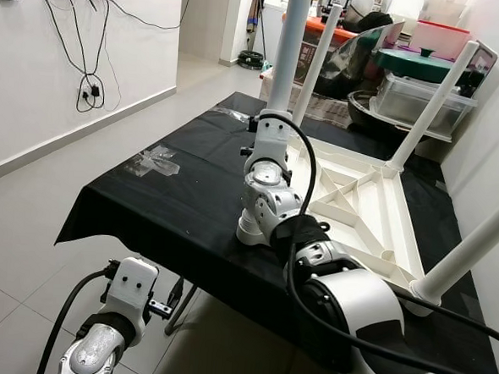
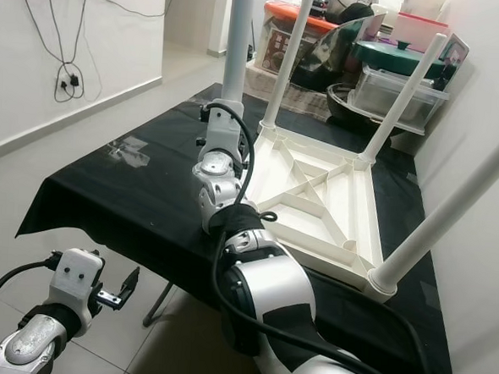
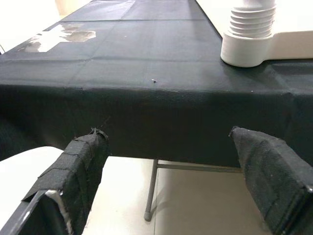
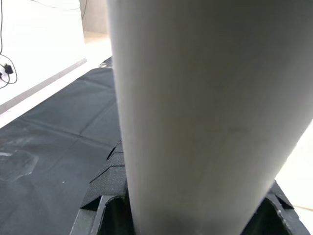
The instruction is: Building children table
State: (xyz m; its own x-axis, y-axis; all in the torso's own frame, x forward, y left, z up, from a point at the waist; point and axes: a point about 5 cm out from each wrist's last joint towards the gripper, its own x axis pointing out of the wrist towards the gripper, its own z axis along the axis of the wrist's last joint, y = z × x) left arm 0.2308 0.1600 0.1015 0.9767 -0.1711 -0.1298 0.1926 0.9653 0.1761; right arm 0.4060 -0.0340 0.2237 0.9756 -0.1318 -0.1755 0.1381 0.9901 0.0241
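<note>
A white children's table top lies upside down on a black-covered table, with four white legs pointing up. My right gripper is shut on the near-left leg, with a black finger on either side of it. That leg's ribbed base sits at the top's near-left corner socket. My left gripper hangs open and holds nothing, low in front of the cloth's front edge, also seen below the table.
Crumpled clear plastic lies on the cloth at the left. Storage boxes and a green lid crowd the back right. A white wall with dangling cables stands to the left. A metal table leg stands under the cloth.
</note>
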